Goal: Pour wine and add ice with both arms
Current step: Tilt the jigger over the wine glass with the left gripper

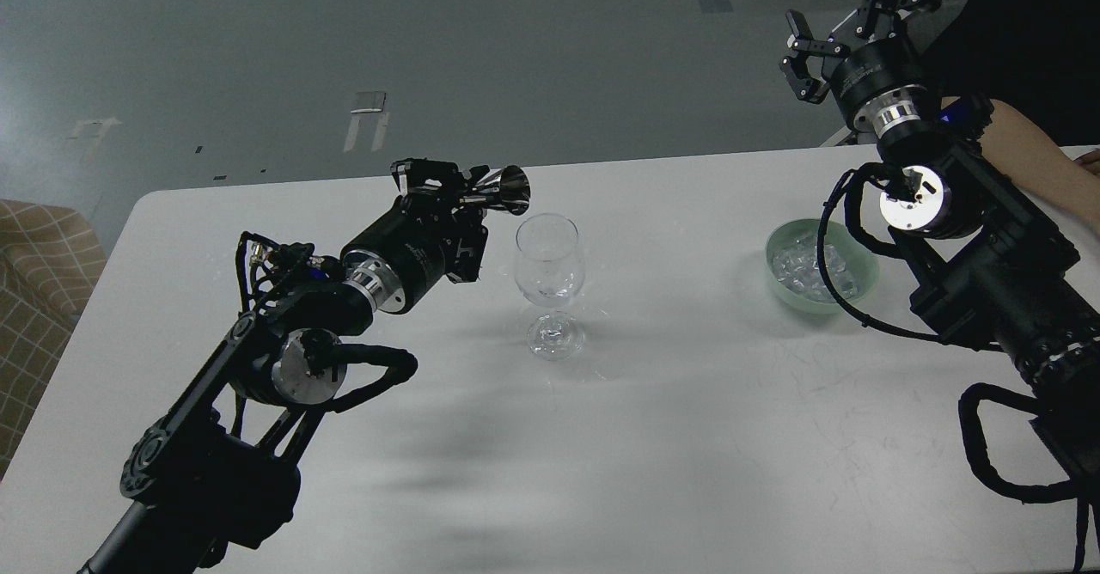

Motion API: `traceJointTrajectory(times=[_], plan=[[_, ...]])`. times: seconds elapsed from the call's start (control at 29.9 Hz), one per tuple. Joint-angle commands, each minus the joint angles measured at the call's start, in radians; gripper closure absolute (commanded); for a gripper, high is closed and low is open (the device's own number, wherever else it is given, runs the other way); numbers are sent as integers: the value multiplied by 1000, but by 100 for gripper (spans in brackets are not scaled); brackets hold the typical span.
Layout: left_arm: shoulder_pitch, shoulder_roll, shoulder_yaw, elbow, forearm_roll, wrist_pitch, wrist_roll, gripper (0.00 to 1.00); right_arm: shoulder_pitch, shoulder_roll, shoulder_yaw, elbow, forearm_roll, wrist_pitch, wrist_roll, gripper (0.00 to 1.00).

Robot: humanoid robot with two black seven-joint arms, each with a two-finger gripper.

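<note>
A clear stemmed wine glass (550, 282) stands upright near the middle of the white table (653, 436). My left gripper (455, 189) is shut on a shiny metal measuring cup (503, 191), held on its side with its mouth right next to the glass rim. A pale green bowl (864, 286) at the right holds several clear ice cubes (799, 266). My right gripper (838, 24) is open and empty, raised high beyond the table's far edge, above and behind the bowl.
A bare human forearm (1044, 166) rests on the table at the far right, behind my right arm. A tan checked seat (39, 256) stands off the table's left edge. Grey floor lies beyond the far edge.
</note>
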Motion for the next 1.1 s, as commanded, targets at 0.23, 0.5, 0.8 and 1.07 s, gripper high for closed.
traceJointTrajectory(times=[0.23,0.5,0.8,1.07], plan=[[-1,5,18,-5,61,-11,-4,94,1,-1,0,-1,0,0,0,0],[1,8,21,-29,147,-31,-4,94,-1,-1,0,-1,0,0,0,0],[2,10,23,-31,237,-37,-7,94,-1,-1,0,-1,0,0,0,0],[-2,19,57,-41,339,-39,-10,94,0,-1,0,-1,0,0,0,0]])
